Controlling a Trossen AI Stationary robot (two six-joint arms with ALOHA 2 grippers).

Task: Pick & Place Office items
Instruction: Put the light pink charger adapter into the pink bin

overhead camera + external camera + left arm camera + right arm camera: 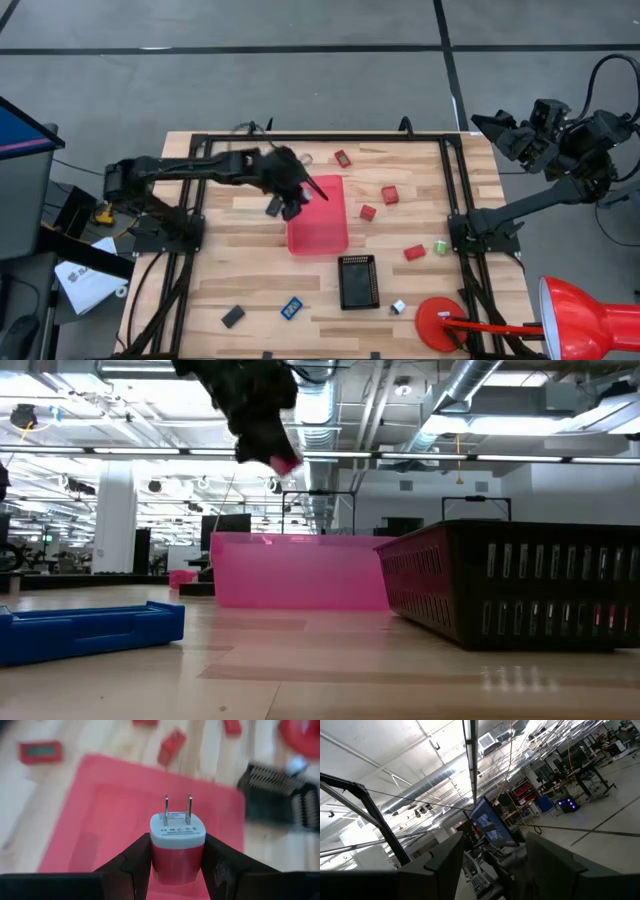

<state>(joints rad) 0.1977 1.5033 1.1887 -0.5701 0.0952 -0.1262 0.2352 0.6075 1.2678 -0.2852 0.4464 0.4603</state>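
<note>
My left gripper (pixel 297 198) hangs above the left edge of the flat pink tray (pixel 320 222), shut on a small red plug charger (pixel 177 851) with a white face and two metal prongs. In the low view the gripper (pixel 268 445) is high over the pink tray (pixel 300 570). Other small pieces lie flat on the table: red ones (pixel 342 158) (pixel 390 194) (pixel 368 212) (pixel 414 252), a green one (pixel 441 246), a blue one (pixel 291 308), a black one (pixel 233 316) and a silvery-white one (pixel 398 307). My right gripper (pixel 498 128) waits open, off the table's far right corner. My left gripper pinches the charger's red body (pixel 177 866) between its two fingers (pixel 137 862), one on each opposite side. The white pronged face (pixel 177 831) points up toward the wrist camera, away from the tray. The fingers slant down from the table's left. The charger is lifted clear above the tray.
The black grid-patterned tray (pixel 358 281) sits near the pink one, toward the near edge. A red desk lamp (pixel 590 318) with its round base (pixel 438 325) stands at the near right corner. A black frame (pixel 452 190) borders the table.
</note>
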